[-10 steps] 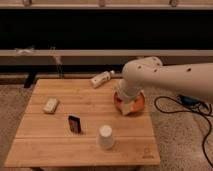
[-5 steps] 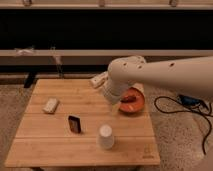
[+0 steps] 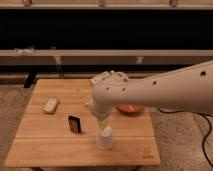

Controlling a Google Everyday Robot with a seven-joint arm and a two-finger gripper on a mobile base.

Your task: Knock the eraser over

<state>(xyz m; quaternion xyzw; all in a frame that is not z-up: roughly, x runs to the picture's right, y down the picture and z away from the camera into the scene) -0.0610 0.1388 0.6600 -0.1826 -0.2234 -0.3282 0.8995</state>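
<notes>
While the eraser (image 3: pixel 75 124) stands upright just left of the gripper (image 3: pixel 102 120), which hangs over the cup (image 3: pixel 106 139), grip state not discernible, the approach appears in hand; next, a low leftward sweep avoiding the cup seems required.

text: none legible | table (image 3: pixel 50 145) corner: small dark mark, unreadable | gripper (image 3: pixel 102 124): just above white cup (image 3: pixel 105 141), near eraser (image 3: pixel 75 124)

Likely a lab: wooden table (image 3: pixel 45 131), dark shelving (image 3: pixel 160 52); gripper (image 3: pixel 103 125) above cup (image 3: pixel 105 141).
</notes>
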